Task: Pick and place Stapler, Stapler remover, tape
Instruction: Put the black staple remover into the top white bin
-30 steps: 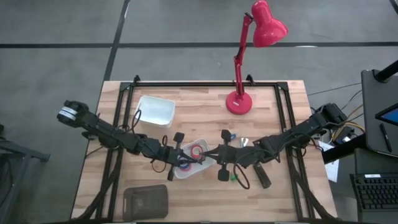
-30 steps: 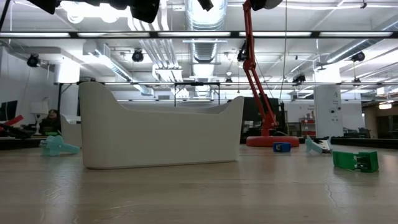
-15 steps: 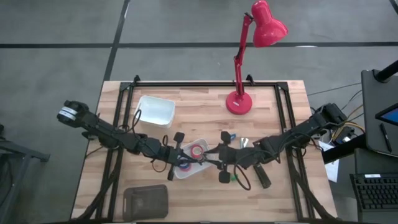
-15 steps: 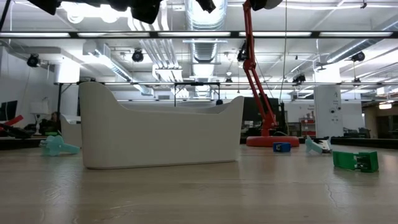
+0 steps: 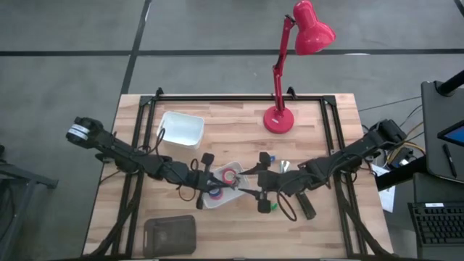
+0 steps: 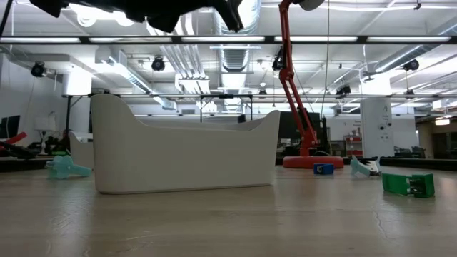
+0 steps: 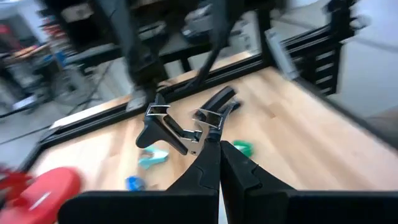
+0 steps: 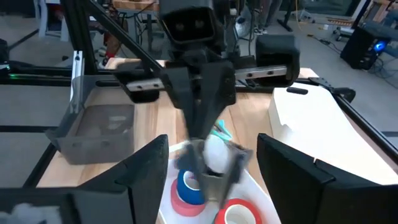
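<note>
Evidently the handover is in hand: from above, the right pincer hangs released over the white tray, and the left pincer sits clenched on the stapler remover at the tray's other side. The tray holds three rolls of tape, one red, and one blue on top of a pink one. One black stapler lies on the desk behind the right arm. Level with the desk, only the tray's wall shows, with a blue piece and a green piece apart from it. From the left wrist, its own fingers close on the remover, and the green piece lies just beyond them. From the right wrist, the fingers stand wide over the tape, with a pale blur between that I cannot identify. Next, I judge, the left arm must carry the stapler remover to the white container at the back left.
</note>
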Robot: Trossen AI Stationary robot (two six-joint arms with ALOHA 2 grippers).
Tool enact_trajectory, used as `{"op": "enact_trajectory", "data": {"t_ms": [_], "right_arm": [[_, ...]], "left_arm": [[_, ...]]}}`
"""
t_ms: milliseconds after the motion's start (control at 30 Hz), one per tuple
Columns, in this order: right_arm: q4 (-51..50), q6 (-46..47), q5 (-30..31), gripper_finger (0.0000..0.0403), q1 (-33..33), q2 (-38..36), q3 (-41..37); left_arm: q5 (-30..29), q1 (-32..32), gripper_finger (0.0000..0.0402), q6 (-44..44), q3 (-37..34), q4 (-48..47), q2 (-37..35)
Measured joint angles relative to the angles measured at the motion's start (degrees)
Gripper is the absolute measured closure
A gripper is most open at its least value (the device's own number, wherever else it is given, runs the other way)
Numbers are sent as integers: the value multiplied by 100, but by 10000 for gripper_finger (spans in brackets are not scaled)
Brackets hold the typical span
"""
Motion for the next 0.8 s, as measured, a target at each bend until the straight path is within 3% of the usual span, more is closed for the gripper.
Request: {"op": "enact_trajectory", "data": {"t_ms": [167, 400, 800], "right_arm": [[-179, 20, 2, 157, 29, -125, 0], [-215, 33, 4, 155, 28, -102, 0], [-234, 104, 4, 156, 28, -75, 0]], "left_arm": [[-1129, 0, 401, 44, -42, -17, -4], [-3603, 74, 401, -443, -79, -565, -46], [-6258, 210, 401, -1664, -85, -2256, -282]]}}
